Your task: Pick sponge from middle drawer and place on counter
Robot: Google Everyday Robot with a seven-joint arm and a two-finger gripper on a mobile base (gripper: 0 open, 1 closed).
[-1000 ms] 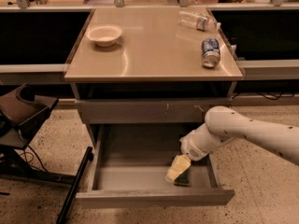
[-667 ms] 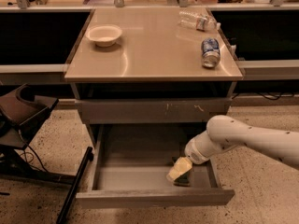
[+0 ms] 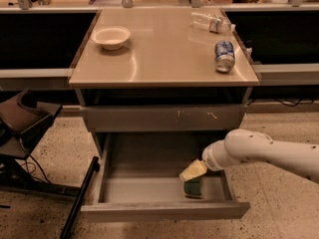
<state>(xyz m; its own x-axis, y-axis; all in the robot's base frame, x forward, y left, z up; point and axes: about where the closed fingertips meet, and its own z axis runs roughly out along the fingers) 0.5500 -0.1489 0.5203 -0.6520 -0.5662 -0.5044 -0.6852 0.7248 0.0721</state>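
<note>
Grey metal of the middle drawer point(image 3: 164, 210) is standing open nearest the camera. The sponge point(image 3: 193, 188) is lying in its right front part, close to the front wall, its long axis seemingly running front to back. The gripper point(image 3: 193, 171) is touching the sponge's top; clenched or released, I cannot tell. A shallow hold would risk a slip, and rising would risk a snag under the scratched drawer front point(image 3: 149, 118) below the counter point(image 3: 164, 54).
</note>
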